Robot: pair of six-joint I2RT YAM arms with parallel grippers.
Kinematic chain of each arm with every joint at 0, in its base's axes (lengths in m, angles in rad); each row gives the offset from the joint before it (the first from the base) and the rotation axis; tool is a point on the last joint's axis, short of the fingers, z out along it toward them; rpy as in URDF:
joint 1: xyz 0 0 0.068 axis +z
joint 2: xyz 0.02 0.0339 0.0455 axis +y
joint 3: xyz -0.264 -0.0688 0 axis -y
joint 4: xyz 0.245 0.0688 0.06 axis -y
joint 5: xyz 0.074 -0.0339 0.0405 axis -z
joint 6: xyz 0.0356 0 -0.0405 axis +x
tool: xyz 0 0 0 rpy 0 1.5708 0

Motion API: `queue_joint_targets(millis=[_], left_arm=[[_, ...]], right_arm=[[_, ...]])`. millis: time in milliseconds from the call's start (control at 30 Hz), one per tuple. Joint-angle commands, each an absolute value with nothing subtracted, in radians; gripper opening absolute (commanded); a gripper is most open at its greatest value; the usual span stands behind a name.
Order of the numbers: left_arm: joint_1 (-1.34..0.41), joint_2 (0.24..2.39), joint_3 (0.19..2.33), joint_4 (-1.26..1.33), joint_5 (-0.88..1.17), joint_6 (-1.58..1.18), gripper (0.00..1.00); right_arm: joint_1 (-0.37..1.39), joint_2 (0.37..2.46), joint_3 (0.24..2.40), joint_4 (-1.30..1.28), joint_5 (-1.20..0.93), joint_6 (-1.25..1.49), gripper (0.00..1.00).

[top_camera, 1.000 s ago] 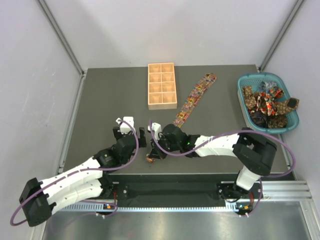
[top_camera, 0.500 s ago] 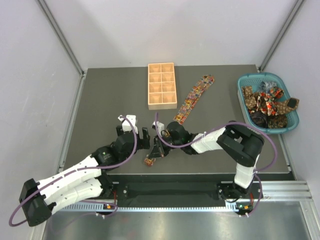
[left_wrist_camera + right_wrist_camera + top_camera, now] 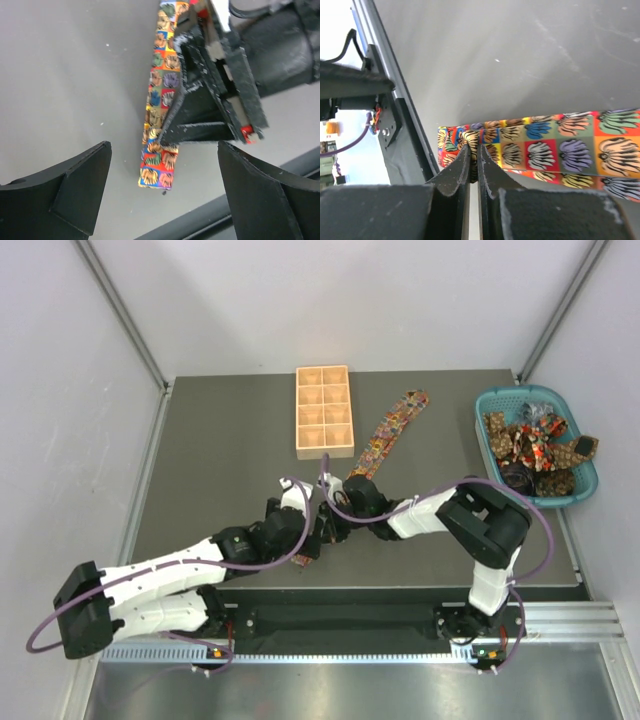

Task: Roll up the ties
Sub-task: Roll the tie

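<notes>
A long tie (image 3: pixel 390 430) with a colourful square print lies diagonally on the dark table, its wide end by the tray. Its narrow end (image 3: pixel 305 560) is near the front edge. My right gripper (image 3: pixel 323 530) is shut on this narrow end; in the right wrist view the fingertips (image 3: pixel 468 162) pinch the fabric (image 3: pixel 545 145). My left gripper (image 3: pixel 305 540) is open and close beside the right one. In the left wrist view its jaws (image 3: pixel 165 195) straddle the tie's end (image 3: pixel 157 170), without touching it. The right gripper's fingers (image 3: pixel 200 110) sit on the tie.
A tan wooden tray (image 3: pixel 324 412) with several compartments stands at the back middle. A teal basket (image 3: pixel 482 430) at the back right holds several more ties (image 3: pixel 535 445). The table's front edge (image 3: pixel 210 220) runs just beside the tie's end.
My left gripper has moved right, up to the tie's narrow end and beside the right gripper. The right gripper shifted slightly toward the back with the tie end.
</notes>
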State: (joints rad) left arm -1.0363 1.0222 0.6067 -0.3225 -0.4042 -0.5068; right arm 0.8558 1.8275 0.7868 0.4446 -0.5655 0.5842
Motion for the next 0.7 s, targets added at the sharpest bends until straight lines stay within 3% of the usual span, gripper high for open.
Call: queue_joint_targets(millis=[0,667], left_arm=[[-1.055,1.038,0.660,-0.347,-0.357,-0.499,0.91],[-1.085,1.380,0.768,-0.482,-0.396,-0.528,0.80]], right_arm=[[0.842,1.845,0.834,0.437,-0.566,0.554,0.00],[0.810,1.930,0.856,0.474,-0.646,0.581,0.00]])
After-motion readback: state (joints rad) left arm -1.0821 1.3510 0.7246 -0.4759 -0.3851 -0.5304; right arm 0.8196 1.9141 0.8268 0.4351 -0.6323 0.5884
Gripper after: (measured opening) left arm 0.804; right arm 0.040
